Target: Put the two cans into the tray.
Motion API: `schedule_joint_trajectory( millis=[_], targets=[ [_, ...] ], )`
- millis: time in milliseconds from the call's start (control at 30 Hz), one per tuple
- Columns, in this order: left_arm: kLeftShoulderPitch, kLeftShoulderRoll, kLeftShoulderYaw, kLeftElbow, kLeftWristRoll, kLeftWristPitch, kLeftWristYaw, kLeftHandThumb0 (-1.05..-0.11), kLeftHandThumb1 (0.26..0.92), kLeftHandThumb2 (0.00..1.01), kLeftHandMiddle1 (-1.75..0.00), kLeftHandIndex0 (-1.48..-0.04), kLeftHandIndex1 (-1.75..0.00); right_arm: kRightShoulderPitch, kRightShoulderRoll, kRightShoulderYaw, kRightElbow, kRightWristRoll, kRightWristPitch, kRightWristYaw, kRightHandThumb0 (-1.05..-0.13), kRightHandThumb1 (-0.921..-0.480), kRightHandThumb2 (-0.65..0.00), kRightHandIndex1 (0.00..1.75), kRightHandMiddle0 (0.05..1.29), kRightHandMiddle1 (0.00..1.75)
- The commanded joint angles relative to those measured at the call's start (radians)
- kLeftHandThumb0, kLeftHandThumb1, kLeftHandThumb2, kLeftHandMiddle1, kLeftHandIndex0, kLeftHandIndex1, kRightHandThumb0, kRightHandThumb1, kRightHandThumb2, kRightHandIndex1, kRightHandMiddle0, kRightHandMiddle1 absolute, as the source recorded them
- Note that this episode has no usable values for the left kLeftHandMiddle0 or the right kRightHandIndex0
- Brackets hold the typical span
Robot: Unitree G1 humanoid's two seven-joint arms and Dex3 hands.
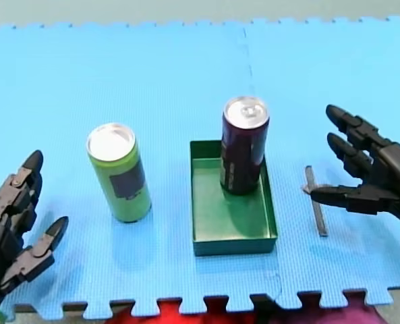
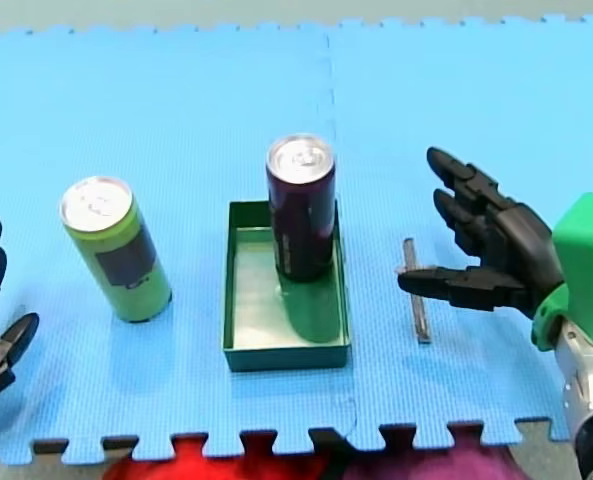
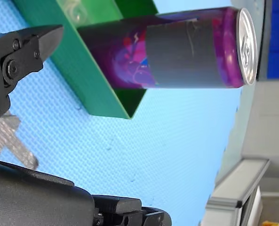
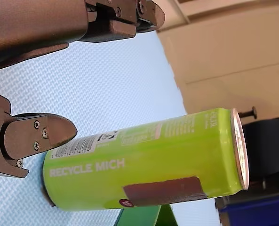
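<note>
Right hand (image 2: 488, 258) stands unclenched and empty at the right of the surface, well clear of the tray (image 1: 234, 244), its thumb tip reaching over a short grey strip (image 1: 316, 202) that lies flat on the mat; contact between thumb and strip cannot be confirmed. Left hand (image 1: 14, 229) sits at the near left corner, likewise uncurled and holding nothing, with the green can (image 1: 119, 172) standing upright on the mat a little beyond it and towards the centre, apart from the fingers. That green can is outside the tray, near its left wall but not touching. The purple can (image 1: 243, 145) stands upright inside the green tray, at its far end; the near part of the tray floor is bare. Both cans carry a dark rectangular patch on the side. The surface is a blue foam mat (image 1: 152, 81) of interlocking tiles, with one seam running away from the tray. Beyond the toothed near edge, red and purple shapes show, not identifiable. The second wrist view shows a beige wall (image 4: 233, 47) past the mat's edge.
</note>
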Motion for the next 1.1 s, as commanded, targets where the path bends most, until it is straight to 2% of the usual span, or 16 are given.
schedule_joint_trajectory(
  millis=[0, 133, 167, 267, 367, 533, 833, 1067],
  targets=[
    [-0.008, -0.014, 0.017, 0.006, -0.031, 0.008, -0.017, -1.048, 0.890, 0.11, -0.04, -0.16, 0.00, 0.000, 0.003, -0.006, -0.009, 0.007, 0.006, -0.001, -0.693, -0.635, 0.000, 0.01, 0.08, 0.00],
    [-0.003, -0.010, 0.015, -0.001, -0.018, 0.013, -0.016, -1.029, 0.790, 0.02, -0.04, -0.15, 0.00, 0.002, 0.009, -0.012, -0.016, 0.014, 0.020, -0.006, -0.661, -0.632, 0.000, 0.01, 0.09, 0.00],
    [0.002, -0.004, 0.011, -0.013, -0.009, 0.021, -0.013, -1.006, 0.746, 0.01, -0.04, -0.15, 0.00, 0.003, 0.011, -0.013, -0.018, 0.015, 0.024, -0.009, -0.648, -0.630, 0.000, 0.01, 0.09, 0.00],
    [0.021, 0.011, -0.006, -0.073, 0.015, 0.070, -0.005, -0.968, 0.691, 0.00, -0.04, -0.15, 0.00, 0.006, 0.016, -0.017, -0.025, 0.020, 0.042, -0.016, -0.622, -0.629, 0.000, 0.00, 0.09, 0.00],
    [0.032, 0.011, -0.014, -0.118, 0.016, 0.115, -0.005, -0.957, 0.669, 0.00, -0.04, -0.15, 0.00, 0.011, 0.021, -0.021, -0.029, 0.024, 0.053, -0.020, -0.594, -0.628, 0.000, 0.00, 0.09, 0.00],
    [0.042, 0.009, -0.029, -0.177, 0.030, 0.174, 0.009, -0.961, 0.650, 0.00, -0.03, -0.14, 0.00, 0.013, 0.022, -0.024, -0.028, 0.024, 0.057, -0.028, -0.550, -0.630, -0.001, 0.00, 0.09, 0.00],
    [0.037, -0.001, -0.056, -0.252, 0.061, 0.266, 0.052, -0.958, 0.617, 0.00, -0.03, -0.14, 0.00, 0.000, 0.021, -0.034, -0.009, 0.030, 0.070, -0.025, -0.492, -0.637, -0.002, 0.00, 0.08, 0.00],
    [0.035, -0.006, -0.079, -0.306, 0.091, 0.327, 0.092, -0.943, 0.598, 0.00, -0.03, -0.14, 0.00, -0.003, 0.022, -0.040, -0.001, 0.029, 0.066, -0.032, -0.464, -0.646, -0.004, 0.00, 0.08, 0.00]
  ],
)
